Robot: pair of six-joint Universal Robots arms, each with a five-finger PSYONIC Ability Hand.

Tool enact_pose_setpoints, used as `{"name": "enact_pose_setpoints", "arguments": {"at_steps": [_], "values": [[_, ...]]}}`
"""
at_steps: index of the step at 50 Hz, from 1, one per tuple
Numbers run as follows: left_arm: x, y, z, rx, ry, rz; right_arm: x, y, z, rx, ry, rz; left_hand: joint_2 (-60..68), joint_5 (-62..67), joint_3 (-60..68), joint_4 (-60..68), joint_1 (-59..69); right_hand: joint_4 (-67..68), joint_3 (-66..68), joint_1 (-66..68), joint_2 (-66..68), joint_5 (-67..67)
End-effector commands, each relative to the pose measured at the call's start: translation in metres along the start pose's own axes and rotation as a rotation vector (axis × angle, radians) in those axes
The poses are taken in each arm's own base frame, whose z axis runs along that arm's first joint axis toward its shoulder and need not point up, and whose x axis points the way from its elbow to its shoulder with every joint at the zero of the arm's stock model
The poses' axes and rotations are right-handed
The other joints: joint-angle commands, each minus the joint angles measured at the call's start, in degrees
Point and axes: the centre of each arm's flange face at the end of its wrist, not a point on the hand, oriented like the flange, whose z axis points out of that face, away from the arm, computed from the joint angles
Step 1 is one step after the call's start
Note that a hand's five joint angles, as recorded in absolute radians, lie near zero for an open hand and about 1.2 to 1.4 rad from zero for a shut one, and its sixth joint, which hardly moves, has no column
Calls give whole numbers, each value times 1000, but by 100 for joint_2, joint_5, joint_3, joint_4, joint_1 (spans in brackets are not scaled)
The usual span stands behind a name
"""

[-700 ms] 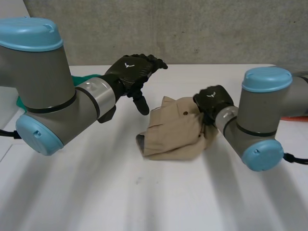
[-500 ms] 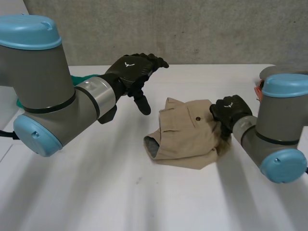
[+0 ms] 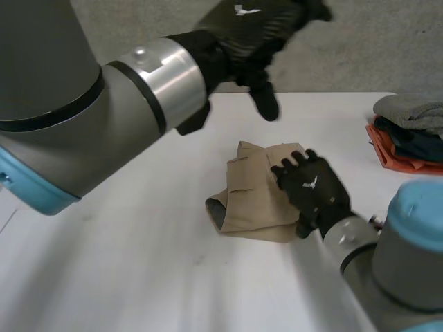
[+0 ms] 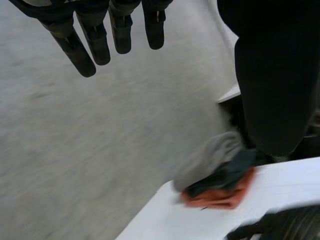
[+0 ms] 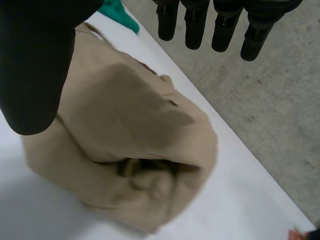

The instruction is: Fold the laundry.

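A folded tan cloth garment [image 3: 252, 194] lay centrally on the white table [image 3: 138, 277], with a grey-and-orange stack of clothes [image 3: 408, 131] at its far right.

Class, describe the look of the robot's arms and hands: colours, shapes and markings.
Both arms are thick grey tubes with light-blue caps; the left arm has a silver wrist band. The left hand and right hand are black, each with a white mark on its back.

White table [image 3: 138, 277]; grey concrete surface [image 3: 387, 41] beyond far edge.
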Motion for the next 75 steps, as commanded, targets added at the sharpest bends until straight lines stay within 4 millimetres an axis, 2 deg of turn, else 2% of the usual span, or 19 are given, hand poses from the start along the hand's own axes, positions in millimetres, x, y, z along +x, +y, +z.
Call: {"name": "enact_pose_setpoints", "arguments": {"at_steps": [1, 6, 12, 25, 28, 29, 30, 36, 44, 51, 52, 57, 59, 61, 62, 65, 68, 72, 75], "values": [[48, 8, -4, -64, 252, 15, -23, 28, 13, 72, 34, 2, -177, -269, -206, -138, -186, -220, -197, -287, -227, -279], [57, 16, -3, -82, 287, 46, -31, 41, 24, 90, 31, -17, -177, -269, -206, -138, -186, -220, -197, -287, -227, -279], [52, 23, 1, -98, 238, 53, -31, 51, 43, 115, 48, -19, -177, -269, -206, -138, -186, -220, -197, -287, -227, -279], [40, 30, 4, -111, 205, 40, -21, 42, 84, 226, 132, -22, -177, -269, -206, -138, -186, -206, -183, -273, -213, -265], [39, 31, 4, -115, 202, 34, -21, 44, 92, 224, 137, -15, -177, -269, -206, -138, -186, 2376, 2399, 2309, 2369, 2317], [39, 30, 4, -114, 200, 35, -21, 43, 94, 227, 135, -16, -177, -269, -206, -138, -186, 3986, 4009, 3919, 3979, 3927], [37, 30, 4, -115, 197, 32, -19, 42, 96, 229, 134, -13, -177, -269, -206, -138, -186, 6752, 6775, 6685, 6745, 6693], [33, 27, 3, -106, 184, 32, -7, 29, 102, 290, 140, 7, -177, -269, -206, -138, -186, 6780, 6803, 6713, 6773, 6721], [24, 9, 1, -53, 155, 49, 63, -31, 120, 508, 284, 72, -177, -269, -206, -138, -186, 6780, 6803, 6713, 6773, 6721], [19, -14, -4, 10, 133, 39, 169, -73, 136, 625, 475, 65, -177, -269, -206, -138, -186, 6780, 6803, 6713, 6773, 6721], [18, -19, -5, 26, 129, 34, 195, -79, 137, 640, 507, 69, -177, -269, -206, -138, -186, 6780, 6803, 6713, 6773, 6721], [16, -28, -7, 63, 120, 25, 272, -81, 136, 672, 555, 85, -177, -269, -206, -138, -186, 6780, 6803, 6713, 6773, 6721], [15, -29, -8, 66, 118, 21, 307, -70, 136, 673, 548, 79, -177, -269, -206, -138, -186, 6780, 6803, 6713, 6773, 6721], [14, -28, -9, 64, 115, 19, 326, -60, 136, 667, 546, 73, -177, -269, -206, -138, -186, 6780, 6803, 6713, 6773, 6721], [14, -26, -9, 57, 115, 16, 347, -47, 135, 657, 549, 65, -177, -269, -206, -138, -186, 6780, 6803, 6713, 6773, 6721], [15, -23, -8, 53, 116, 17, 375, -14, 138, 631, 532, 36, -177, -269, -206, -138, -186, 6780, 6803, 6713, 6773, 6721], [15, -21, -7, 53, 118, 14, 387, 16, 142, 593, 501, 25, -177, -269, -206, -138, -186, 6780, 6803, 6713, 6773, 6721], [18, -13, -4, 37, 126, 8, 393, 84, 148, 501, 428, 37, -177, -269, -206, -138, -186, 6780, 6803, 6713, 6773, 6721], [19, -5, -2, 18, 127, -2, 392, 118, 149, 462, 398, 50, -177, -269, -206, -138, -186, 6780, 6803, 6713, 6773, 6721]]}}
